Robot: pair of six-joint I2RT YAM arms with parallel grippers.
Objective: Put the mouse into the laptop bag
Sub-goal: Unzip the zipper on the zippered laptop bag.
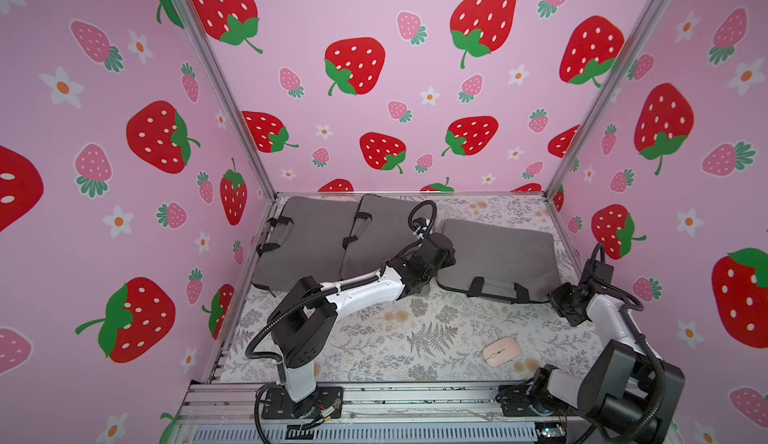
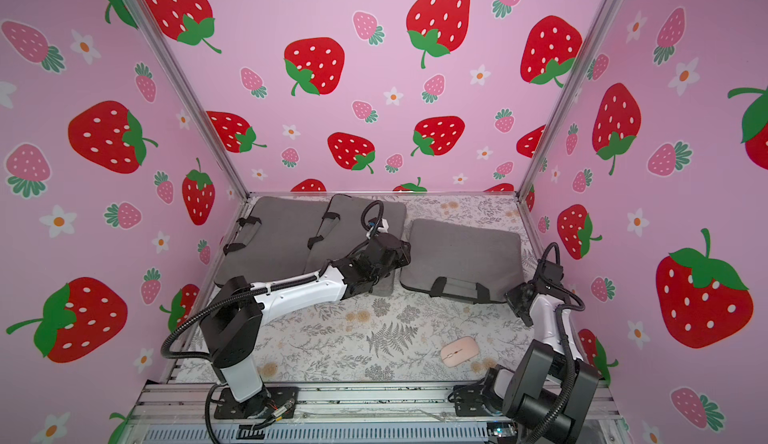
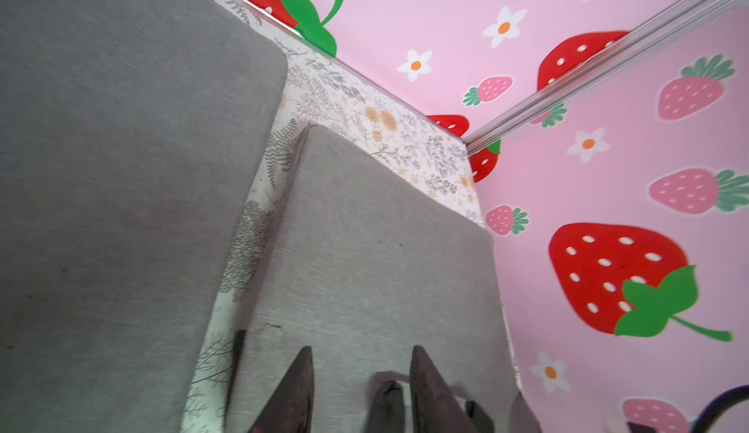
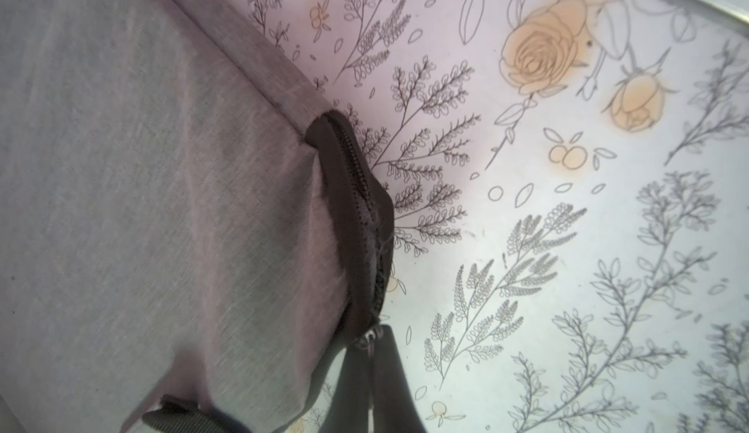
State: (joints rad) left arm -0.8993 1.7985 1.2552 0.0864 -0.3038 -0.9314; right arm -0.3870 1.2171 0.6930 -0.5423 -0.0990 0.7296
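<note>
Drawing the right gripper (image 4: 371, 342), pinched shut on the zipper pull (image 4: 369, 334), along the laptop bag (image 4: 162, 208) should unzip it. Brace it with the left gripper (image 3: 361, 350), jaws half apart; the pink mouse (image 1: 502, 350) lies apart on the table (image 1: 374, 338).

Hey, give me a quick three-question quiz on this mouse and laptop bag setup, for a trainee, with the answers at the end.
1. How many grey laptop bags lie on the table?
2. True or false: the pink mouse is already inside a bag.
3. The right gripper has its fingertips at: A) the mouse, B) the zipper at a corner of the lone bag, C) a bag handle.
Key: 1. Three. 2. False; it lies out on the table. 3. B.
</note>
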